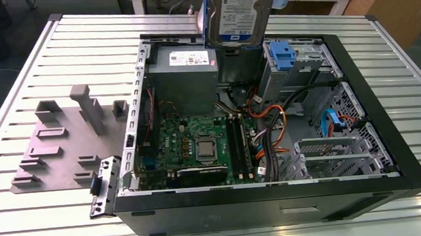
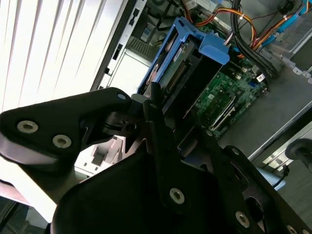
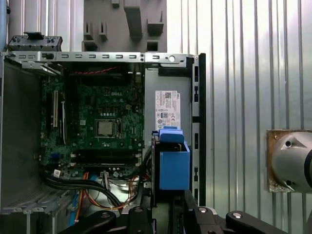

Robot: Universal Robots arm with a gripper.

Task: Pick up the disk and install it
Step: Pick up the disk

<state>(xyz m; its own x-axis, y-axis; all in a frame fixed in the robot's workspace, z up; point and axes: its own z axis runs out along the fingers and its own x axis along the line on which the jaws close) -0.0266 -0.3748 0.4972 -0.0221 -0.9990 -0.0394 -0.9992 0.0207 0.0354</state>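
Observation:
The disk (image 1: 239, 12), silver with a white-and-blue label, hangs upright above the far edge of the open computer case (image 1: 274, 204) in the exterior view. It hovers over the grey power supply (image 1: 185, 70) and beside the grey metal cage (image 1: 299, 71). In the second wrist view my gripper (image 2: 178, 119) is shut on the disk (image 2: 183, 68), whose blue carrier frames it. The first wrist view shows the disk (image 3: 173, 168) edge-on above my gripper (image 3: 168, 214), over the case's power-supply side.
The case lies open on a slatted metal table (image 1: 382, 52), showing the motherboard (image 1: 197, 146) and bundled cables (image 1: 276, 119). A grey fixture plate (image 1: 65, 143) with upright blocks lies at the exterior view's left. A black-and-silver slot latch is swung open at the case's corner.

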